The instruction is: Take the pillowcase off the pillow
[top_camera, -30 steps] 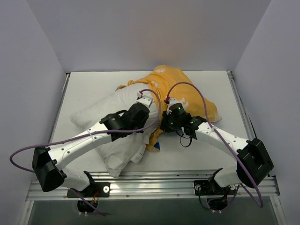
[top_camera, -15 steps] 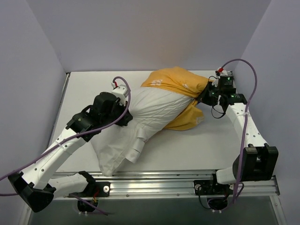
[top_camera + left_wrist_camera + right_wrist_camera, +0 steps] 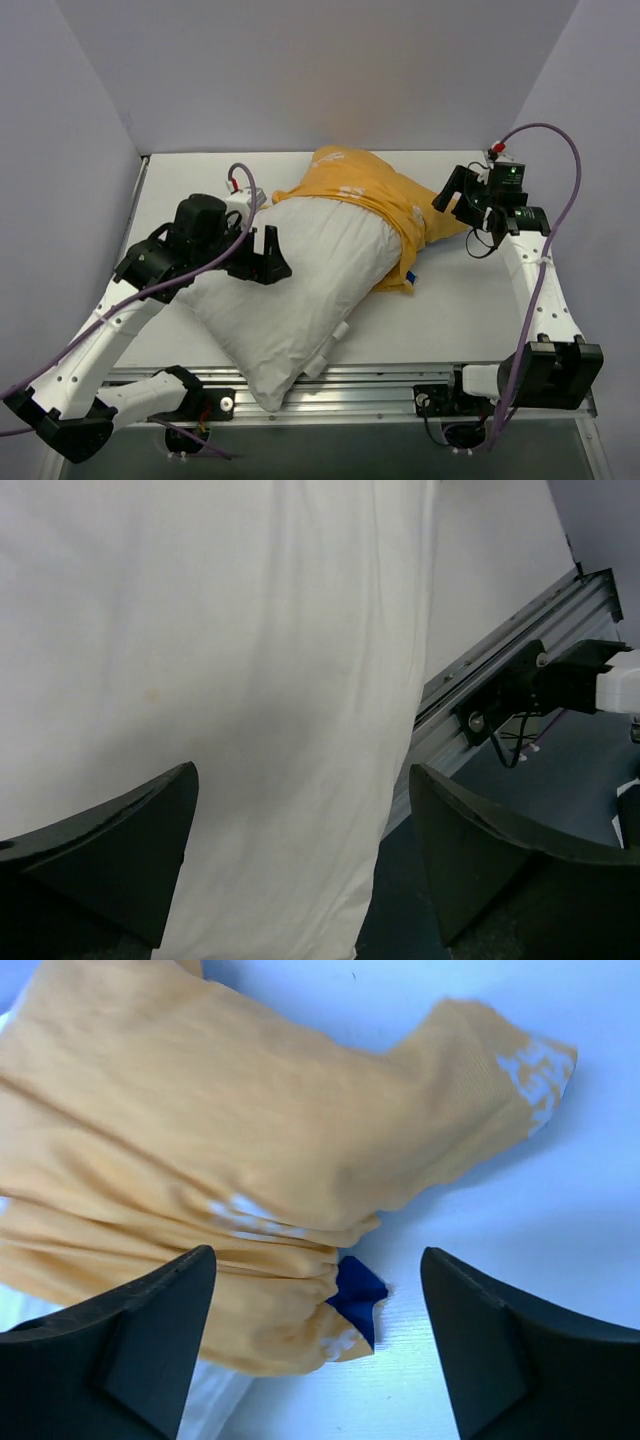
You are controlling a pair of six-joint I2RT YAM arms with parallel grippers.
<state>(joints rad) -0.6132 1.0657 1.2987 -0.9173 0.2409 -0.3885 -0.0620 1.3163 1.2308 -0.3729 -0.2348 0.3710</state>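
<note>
Top: just let go with left gripper (image 3: 268, 255) and right gripper (image 3: 452, 190), jaws wide, empty. Pillowcase (image 3: 370, 190) bunched over far end of pillow (image 3: 300, 290), on table (image 3: 450, 320).
Left wrist: hovering over bared white pillow.
Right wrist: above slack orange cloth.
Half off; needs regrasping.

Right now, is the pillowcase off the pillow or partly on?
Partly on: the pillowcase covers the far end of the pillow, most of which lies bare.

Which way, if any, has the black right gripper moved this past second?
Yes: the right gripper went from the white table's middle toward its far right corner.
</note>
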